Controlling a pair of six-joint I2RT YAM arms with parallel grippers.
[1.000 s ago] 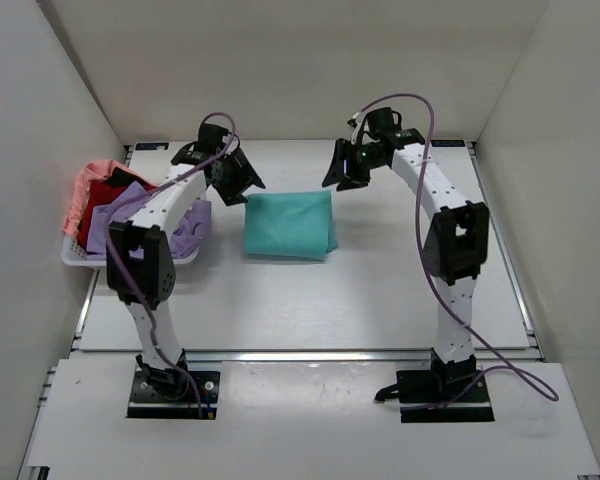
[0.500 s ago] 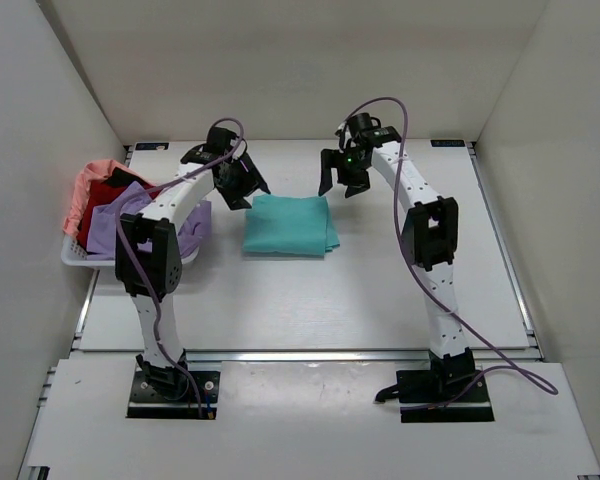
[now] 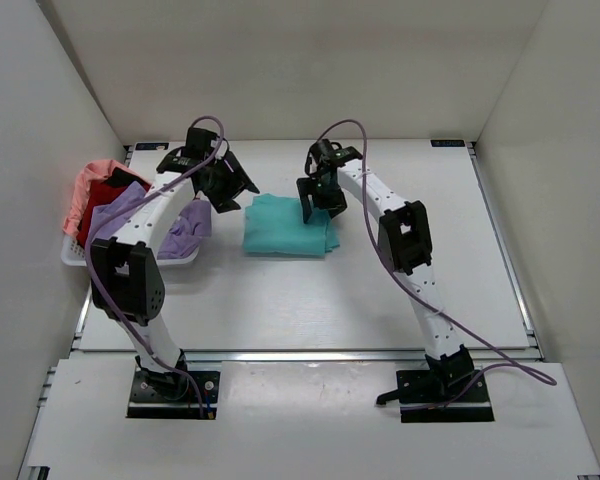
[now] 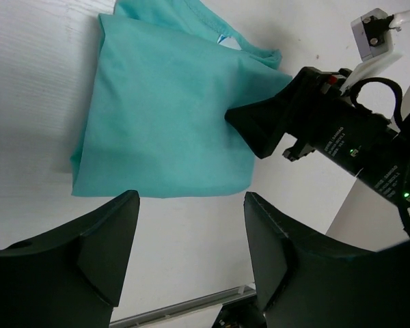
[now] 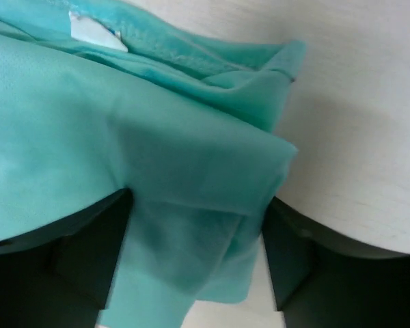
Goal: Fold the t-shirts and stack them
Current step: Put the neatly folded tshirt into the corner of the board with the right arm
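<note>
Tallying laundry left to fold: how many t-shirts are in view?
5: teal shirt folded mid-table; salmon pink shirt, dark red shirt, black shirt and lavender shirt heaped in the white basket at left. Others may hide beneath.

Bright, even overhead light leaves soft shadows on the white surface [image 3: 310, 290]; the right wrist view is very close, the dark right claw [image 5: 195, 263] seemingly blurred at its edges.
</note>
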